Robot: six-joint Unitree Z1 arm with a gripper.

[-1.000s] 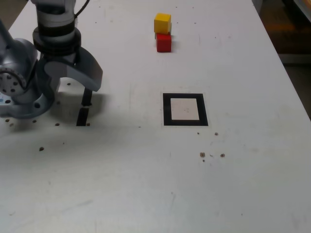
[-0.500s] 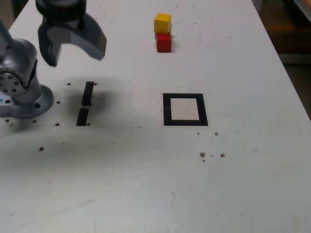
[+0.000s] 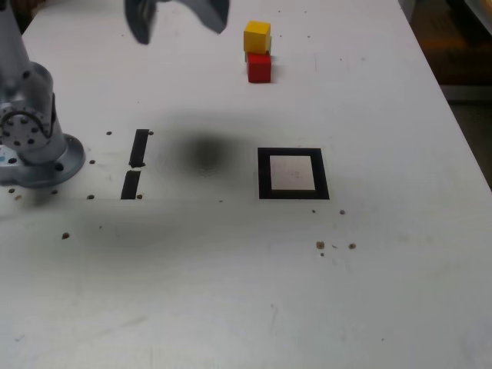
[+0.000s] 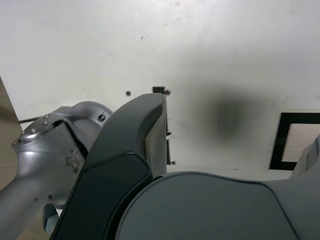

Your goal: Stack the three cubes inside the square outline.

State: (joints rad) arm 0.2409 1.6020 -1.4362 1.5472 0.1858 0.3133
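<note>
**Cubes untouched at far side, gripper high and spread**

Yellow cube (image 3: 257,36) and red cube (image 3: 259,68) sit close together toward the far end of the table (image 3: 384,269), yellow above red in the exterior view; a sliver of pale green shows between them, likely the green cube (image 3: 268,51), mostly hidden. Whether yellow rests on it or on red, cannot tell. Square outline (image 3: 293,174) lies nearer the camera, well apart from the cubes, white interior bare. Yellow looks stacked already.

Handling, as judgement: small rigid blocks, probably light, flat faces, not fragile. Pinch across two opposite side faces, from above. Cubes crowd each other, so fingers may nudge a neighbour; red's sides across the exterior view look freest.

Gripper (image 3: 177,14) is up off the table at the exterior view's upper left of the cubes, jaws spread wide, nothing between them. Its shadow falls between the two tape strips (image 3: 136,163) and the outline. Arm base (image 3: 34,150) at exterior view's left.
</note>
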